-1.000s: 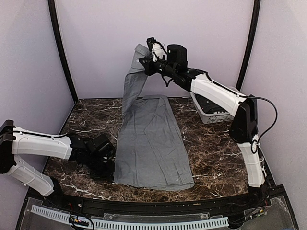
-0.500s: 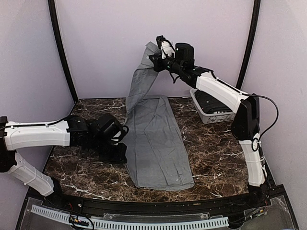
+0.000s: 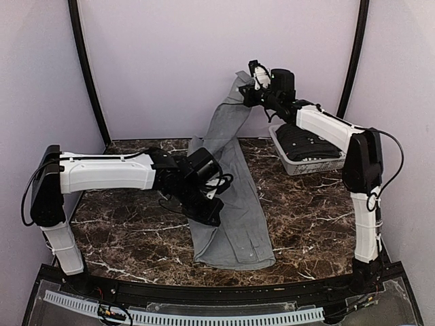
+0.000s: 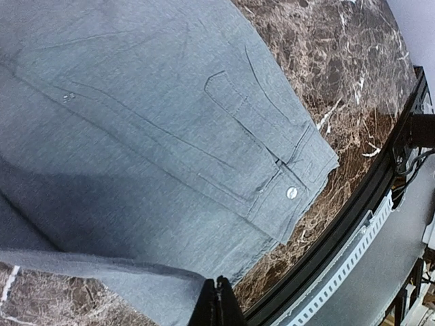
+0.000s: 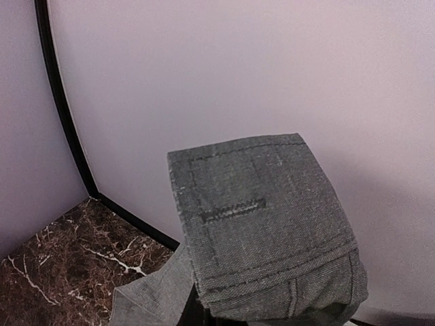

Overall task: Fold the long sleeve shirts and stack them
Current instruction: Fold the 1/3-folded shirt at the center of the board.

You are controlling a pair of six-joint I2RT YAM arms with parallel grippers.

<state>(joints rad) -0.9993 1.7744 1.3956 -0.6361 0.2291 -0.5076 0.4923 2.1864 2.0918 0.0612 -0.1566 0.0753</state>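
One grey long sleeve shirt [image 3: 239, 219] lies lengthwise on the dark marble table [image 3: 122, 238]. My left gripper [image 3: 208, 213] is low over the shirt's middle, shut on its left edge, which is folded over to the right. In the left wrist view the closed fingertips [image 4: 219, 284] pinch that fold below and left of a buttoned cuff [image 4: 292, 193]. My right gripper [image 3: 253, 87] is raised near the back wall, shut on the other sleeve. That sleeve's cuff [image 5: 262, 224] drapes over the fingers and hides them, and the sleeve [image 3: 228, 122] hangs down to the table.
A white basket [image 3: 293, 165] with dark cloth inside stands at the back right, under the right forearm. The black table rim and a slotted white strip [image 4: 353, 258] run along the near edge. Curved black posts [image 3: 85, 68] frame the back wall.
My left gripper has swept from the table's left side to the right, dragging the shirt's left edge over the body. The right gripper has carried the raised sleeve to the right.
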